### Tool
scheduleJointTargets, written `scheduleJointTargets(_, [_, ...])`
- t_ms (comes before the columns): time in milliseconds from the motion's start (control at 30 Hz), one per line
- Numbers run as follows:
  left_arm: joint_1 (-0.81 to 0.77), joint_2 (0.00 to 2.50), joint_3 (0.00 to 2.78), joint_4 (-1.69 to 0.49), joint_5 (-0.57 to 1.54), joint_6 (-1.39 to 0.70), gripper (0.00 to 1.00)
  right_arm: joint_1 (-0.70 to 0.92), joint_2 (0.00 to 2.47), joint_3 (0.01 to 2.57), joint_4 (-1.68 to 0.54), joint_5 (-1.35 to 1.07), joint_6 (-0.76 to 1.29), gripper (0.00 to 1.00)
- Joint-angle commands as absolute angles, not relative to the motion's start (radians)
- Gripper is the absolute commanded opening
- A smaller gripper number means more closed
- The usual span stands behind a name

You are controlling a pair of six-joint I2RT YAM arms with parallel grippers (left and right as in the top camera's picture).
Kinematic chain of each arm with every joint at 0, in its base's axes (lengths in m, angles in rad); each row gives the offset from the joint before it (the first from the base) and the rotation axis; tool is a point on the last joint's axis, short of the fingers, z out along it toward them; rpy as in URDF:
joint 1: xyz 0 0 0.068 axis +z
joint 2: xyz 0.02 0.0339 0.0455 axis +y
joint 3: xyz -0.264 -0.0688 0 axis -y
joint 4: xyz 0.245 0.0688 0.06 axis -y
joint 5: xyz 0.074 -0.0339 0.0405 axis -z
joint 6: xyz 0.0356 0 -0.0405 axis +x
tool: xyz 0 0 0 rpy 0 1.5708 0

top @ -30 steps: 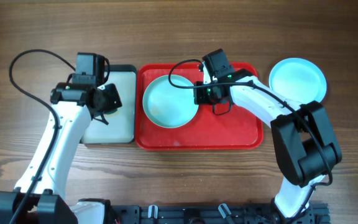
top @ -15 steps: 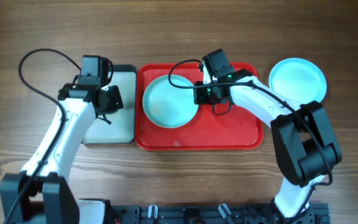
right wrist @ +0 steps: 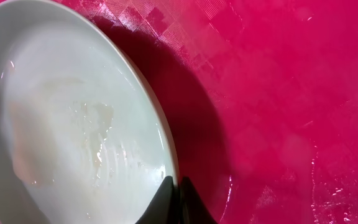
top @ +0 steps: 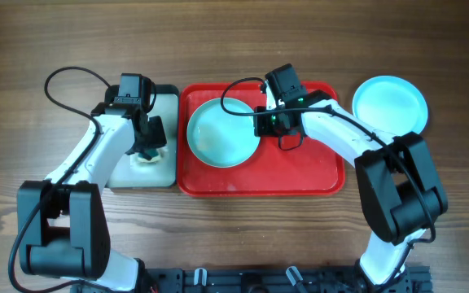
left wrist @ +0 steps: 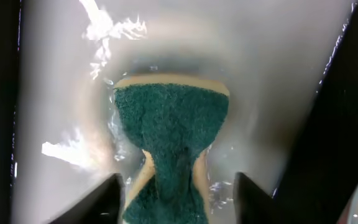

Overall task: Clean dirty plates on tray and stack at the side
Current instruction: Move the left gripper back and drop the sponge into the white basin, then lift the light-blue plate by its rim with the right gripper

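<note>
The aqua plate [top: 222, 134], round, glossy and wet-smeared, lies in the left part of the red tray [top: 300, 171]. The right gripper [right wrist: 176, 198] pinches its rim, jaws narrow. The left gripper [left wrist: 174, 186] releases a green fibrous sponge [left wrist: 169, 124] with an hourglass shape over the wet small tray [top: 165, 102]. Since half a second ago the left gripper has moved toward the table front; the right gripper is unchanged.

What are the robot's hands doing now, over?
Left gripper releasing green-topped sponge in wet pale tray. Right gripper pinching rim of pale round plate on red plastic tray. Nothing blocking.
</note>
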State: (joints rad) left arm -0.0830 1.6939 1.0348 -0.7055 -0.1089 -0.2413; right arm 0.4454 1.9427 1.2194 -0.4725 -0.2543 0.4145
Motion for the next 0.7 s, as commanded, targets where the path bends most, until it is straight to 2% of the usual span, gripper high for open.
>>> scheduleJointTargets(0, [-0.080, 1.660, 1.039, -0.702, -0.125, -0.241, 0.72, 0.451, 1.943, 1.224, -0.467, -0.236, 0.393, 0.04])
scheduleJointTargets(100, [-0.080, 1.614, 1.063, -0.701, -0.125, -0.264, 0.75, 0.451, 1.943, 1.223, -0.467, -0.217, 0.393, 0.04])
scheduleJointTargets(333, [0.004, 1.459, 1.111, -0.692, -0.125, -0.404, 1.00, 0.451, 1.943, 1.221, -0.471, -0.217, 0.395, 0.04])
scheduleJointTargets(500, [0.136, 1.362, 1.111, -0.677, -0.117, -0.469, 1.00, 0.451, 1.943, 1.207, -0.467, -0.217, 0.397, 0.06])
scheduleJointTargets(533, [0.152, 1.355, 1.111, -0.677, -0.117, -0.469, 1.00, 0.451, 1.943, 1.201, -0.462, -0.217, 0.399, 0.08])
scheduleJointTargets(567, [0.177, 1.348, 1.111, -0.678, -0.117, -0.469, 1.00, 0.451, 1.943, 1.189, -0.448, -0.217, 0.423, 0.16])
scheduleJointTargets(667, [0.206, 1.351, 1.111, -0.690, -0.117, -0.469, 1.00, 0.451, 1.943, 1.179, -0.428, -0.217, 0.449, 0.16])
